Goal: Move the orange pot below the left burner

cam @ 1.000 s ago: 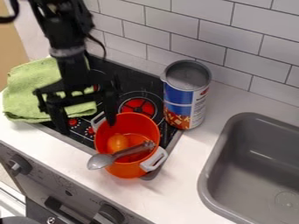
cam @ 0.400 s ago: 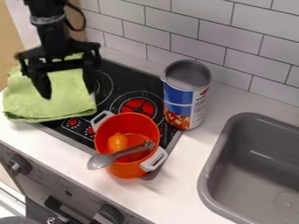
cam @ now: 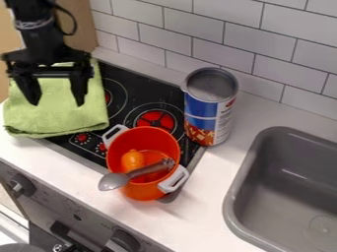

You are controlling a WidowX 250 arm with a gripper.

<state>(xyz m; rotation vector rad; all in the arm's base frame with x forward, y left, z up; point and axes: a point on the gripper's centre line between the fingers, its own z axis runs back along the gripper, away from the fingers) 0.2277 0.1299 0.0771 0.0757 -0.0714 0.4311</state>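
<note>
Currently, from where I stand, the black two-finger gripper hangs over the rumpled green cloth, at 10–11 o'clock from the pot. Claw state: released, fingers apart, nothing held between them. Orange pot with pale grey handles: upright at the stovetop's near right corner, at 6 o'clock from the red-centred burner. Contents — one rounded orange object, plus a grey spoon leaning across the rim, bowl toward 8 o'clock. Blue-and-white can: 1–2 o'clock from pot. Grey sink: 3–4 o'clock.
</note>
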